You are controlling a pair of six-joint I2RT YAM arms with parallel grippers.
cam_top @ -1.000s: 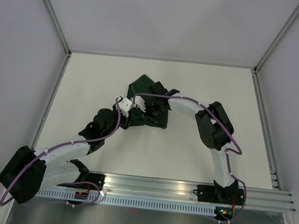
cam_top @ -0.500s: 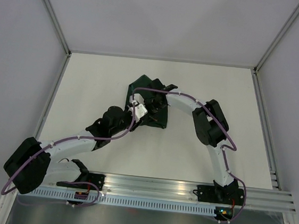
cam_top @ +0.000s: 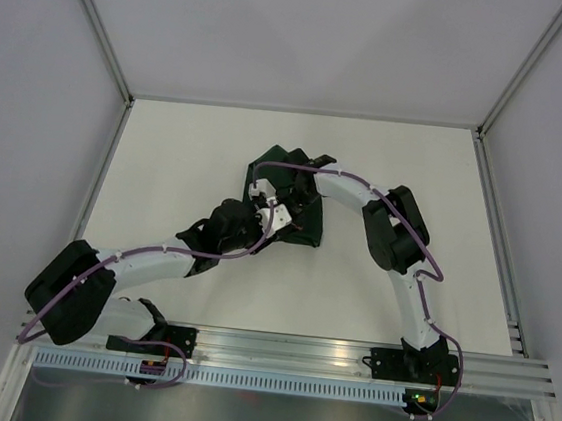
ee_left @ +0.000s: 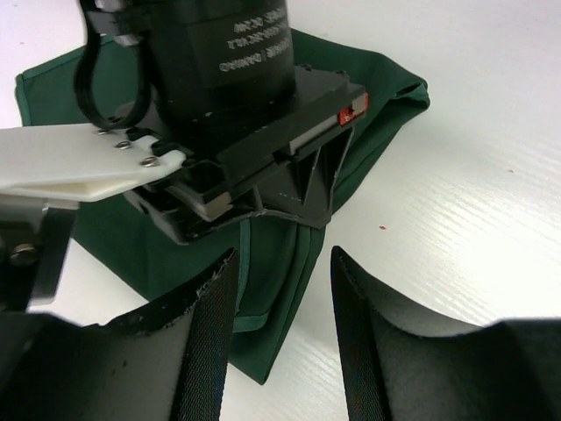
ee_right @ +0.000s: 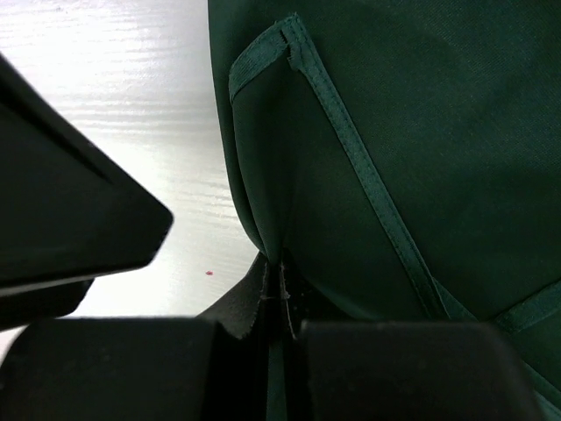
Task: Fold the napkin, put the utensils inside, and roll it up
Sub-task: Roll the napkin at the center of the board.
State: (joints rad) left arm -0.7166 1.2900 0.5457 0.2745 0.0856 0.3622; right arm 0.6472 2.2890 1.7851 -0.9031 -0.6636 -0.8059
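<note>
The dark green napkin (cam_top: 269,161) lies bunched in folds at the middle of the white table. My right gripper (ee_right: 281,282) is shut on a fold of the napkin (ee_right: 394,132), pinching the cloth between its pads. It also shows from the left wrist, where the black right gripper (ee_left: 294,210) nips the napkin (ee_left: 368,96). My left gripper (ee_left: 285,298) is open just in front of that pinch, its left finger against the napkin's folded hemmed edge and both cloth and bare table under the gap. Seen from above, the left gripper (cam_top: 282,216) and right gripper (cam_top: 297,202) meet over the cloth. The utensils are hidden.
White table (cam_top: 166,158) with grey walls on three sides and metal posts at the back corners. An aluminium rail (cam_top: 286,352) carrying both arm bases runs along the near edge. The black shape at the left of the right wrist view is a left finger (ee_right: 70,219).
My left arm has moved slightly right and down, its gripper still at the napkin beside the right gripper. The right gripper stayed on the cloth, and the bundle shifted slightly toward the near side.
</note>
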